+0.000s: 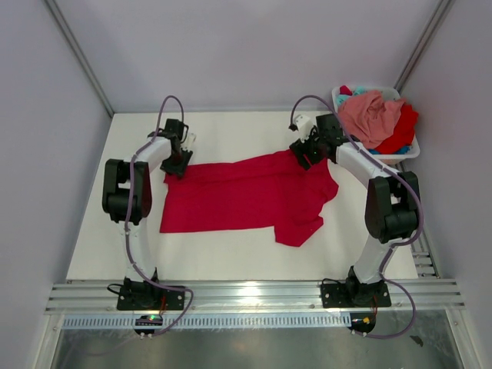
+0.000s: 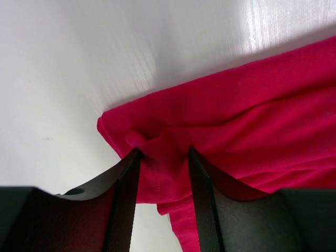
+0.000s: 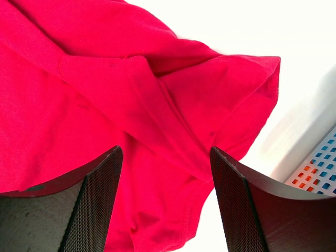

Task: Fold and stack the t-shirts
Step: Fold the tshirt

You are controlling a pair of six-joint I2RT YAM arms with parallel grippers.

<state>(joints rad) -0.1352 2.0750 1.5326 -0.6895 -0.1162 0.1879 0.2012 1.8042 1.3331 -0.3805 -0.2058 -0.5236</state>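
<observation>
my left gripper (image 2: 163, 152) sits at the far left corner of the red t-shirt (image 1: 238, 196), closing on a bunched fold of that corner. the red t-shirt lies spread wide on the white surface (image 1: 231, 131), a sleeve poking out at its near right. at its far right corner my right gripper (image 3: 165, 149) hangs released, jaws wide, with cloth beneath but not pinched. beyond the shirt's right end stands the white basket (image 1: 407, 154), with a salmon pink t-shirt (image 1: 370, 115) heaped on top.

red t-shirt (image 1: 238, 196) — soft matt cloth | table (image 1: 231, 257) — smooth, slightly glossy white
</observation>
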